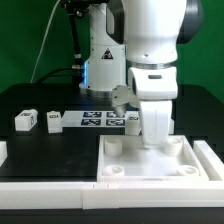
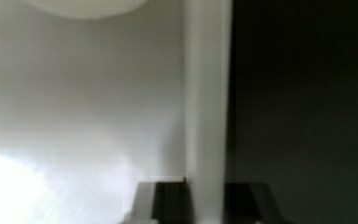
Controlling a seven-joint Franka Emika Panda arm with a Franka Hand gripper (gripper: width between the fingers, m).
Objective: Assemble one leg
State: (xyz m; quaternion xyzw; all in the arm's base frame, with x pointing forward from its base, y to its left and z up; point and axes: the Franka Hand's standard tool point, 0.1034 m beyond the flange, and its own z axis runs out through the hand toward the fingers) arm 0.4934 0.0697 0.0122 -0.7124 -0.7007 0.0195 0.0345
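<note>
On the exterior view's left, a leg (image 1: 25, 120) lies on the black table (image 1: 40, 98), with a second leg (image 1: 52, 120) just beside it; both are small white posts with a square tag showing. Next along lies the marker board (image 1: 95, 121), flat on the table. At its far end a third leg (image 1: 132, 121) sits close against the arm, partly hidden. None of the legs is held.

Further right, the hand (image 1: 155, 138) is lowered into the white rimmed tabletop (image 1: 150, 172), which lies at the table's near edge. In the wrist view its two dark fingers (image 2: 160, 203) stand on either side of a thin upright white wall of the tabletop. They press on that wall and grip it.
</note>
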